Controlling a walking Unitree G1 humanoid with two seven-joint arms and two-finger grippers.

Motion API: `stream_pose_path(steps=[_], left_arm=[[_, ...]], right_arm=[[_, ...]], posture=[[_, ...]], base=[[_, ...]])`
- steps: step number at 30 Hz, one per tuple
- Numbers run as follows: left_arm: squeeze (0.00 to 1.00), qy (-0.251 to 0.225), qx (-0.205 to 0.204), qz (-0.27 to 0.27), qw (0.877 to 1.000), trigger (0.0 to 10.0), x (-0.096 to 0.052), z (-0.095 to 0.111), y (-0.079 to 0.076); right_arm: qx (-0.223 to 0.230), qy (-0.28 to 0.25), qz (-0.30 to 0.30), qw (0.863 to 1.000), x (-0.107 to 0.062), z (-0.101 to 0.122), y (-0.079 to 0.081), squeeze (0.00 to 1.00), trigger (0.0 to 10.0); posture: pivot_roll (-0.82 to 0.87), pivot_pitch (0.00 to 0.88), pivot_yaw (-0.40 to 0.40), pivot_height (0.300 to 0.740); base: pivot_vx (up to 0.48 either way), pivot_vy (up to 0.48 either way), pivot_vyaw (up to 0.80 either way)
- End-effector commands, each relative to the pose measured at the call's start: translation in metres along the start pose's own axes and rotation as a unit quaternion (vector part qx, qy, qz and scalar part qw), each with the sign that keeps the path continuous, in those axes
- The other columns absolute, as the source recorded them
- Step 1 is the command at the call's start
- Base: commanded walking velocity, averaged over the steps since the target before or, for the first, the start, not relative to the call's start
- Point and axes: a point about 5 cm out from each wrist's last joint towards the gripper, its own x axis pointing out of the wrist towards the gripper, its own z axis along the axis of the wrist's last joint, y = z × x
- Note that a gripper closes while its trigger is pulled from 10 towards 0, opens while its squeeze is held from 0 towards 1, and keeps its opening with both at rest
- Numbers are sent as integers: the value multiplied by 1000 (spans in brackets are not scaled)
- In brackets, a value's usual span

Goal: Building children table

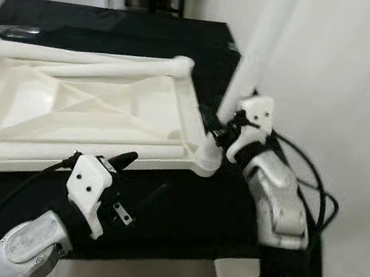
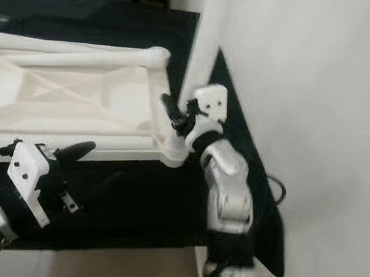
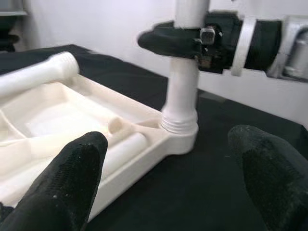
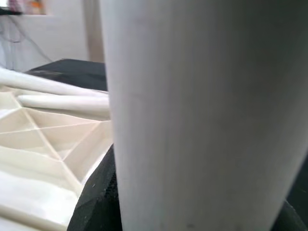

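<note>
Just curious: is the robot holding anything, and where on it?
Right gripper clamps the upright table leg partway up; left gripper is open, holding nothing.

White table leg (image 3: 182,91) upright in tabletop (image 3: 96,139) corner socket, right gripper (image 3: 185,38) clamped around it, black cloth (image 3: 202,192) beneath

The tabletop (image 1: 93,109) lay upside down on the mat (image 1: 182,213), a loose leg (image 1: 80,56) resting along its far edge. At its near right corner another leg (image 1: 243,85) stood upright (the right gripper (image 1: 221,135) clasped it); the left gripper (image 1: 117,164) hovered before the near edge
</note>
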Motion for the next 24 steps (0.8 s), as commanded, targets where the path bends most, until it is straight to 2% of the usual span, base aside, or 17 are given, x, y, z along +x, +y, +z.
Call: stream_pose_path(steps=[1,4,5,6,7,8,9,10,13,15,16,17,18,21,23,24], left_arm=[[0,-1,-11,-16,1000,10000,2,-1,-5],[0,1,-12,-15,1000,10000,1,-2,-5],[0,2,-11,-13,1000,10000,0,-2,-5],[0,2,-11,-13,1000,10000,0,-2,-5],[0,3,-10,-11,1000,10000,0,-2,-4],[0,2,-9,-10,1000,10000,0,-1,-3],[0,2,-9,-10,1000,10000,0,-1,-3],[0,0,-8,-10,1000,10000,1,-1,-3],[0,-3,-10,-17,1000,10000,4,0,-5],[0,-3,-10,-17,1000,10000,4,0,-5],[0,-3,-11,-18,1000,10000,5,-1,-5],[0,-4,-11,-17,1000,10000,5,-1,-5],[0,-4,-11,-17,1000,10000,5,-1,-5],[0,-5,-9,-14,1000,10000,5,-1,-4],[0,-5,-8,-14,1000,10000,5,-1,-4],[0,-5,-8,-14,1000,10000,5,-1,-4]], right_arm=[[-2,121,28,992,-3,-47,10,0,0],[-7,114,37,993,3,-44,11,0,0],[-7,110,32,993,5,-42,10,0,667],[-7,110,32,993,5,-42,10,0,667],[-5,100,26,995,9,-37,8,0,10000],[2,84,51,995,14,-30,10,0,10000],[2,84,51,995,14,-30,10,0,10000],[12,70,86,994,18,-24,13,1000,10000],[9,14,170,985,25,4,23,1000,10000],[9,14,170,985,25,4,23,1000,10000],[10,-9,192,981,25,14,24,1000,10000],[-3,-37,275,961,24,29,24,0,10000],[-3,-37,275,961,24,29,24,0,10000],[-26,-47,361,931,22,35,24,0,10000],[-54,-48,421,904,18,34,25,0,10000],[-59,-47,436,897,17,33,26,0,10000]], posture=[[57,235,-113,740],[53,236,-114,740],[57,236,-113,740],[57,236,-113,740],[58,236,-111,740],[57,233,-106,740],[57,233,-106,740],[53,230,-104,740],[56,226,-108,740],[56,226,-108,740],[57,226,-107,740],[65,222,-111,740],[65,222,-111,740],[67,219,-113,740],[74,219,-119,740],[74,219,-119,740]], base=[[0,0,0],[0,0,0],[0,0,0],[0,0,0],[0,0,0],[0,0,0],[0,0,0],[0,0,0],[0,0,0],[0,0,0],[0,0,0],[0,0,0],[0,0,0],[0,0,0],[0,0,0],[0,0,0]])
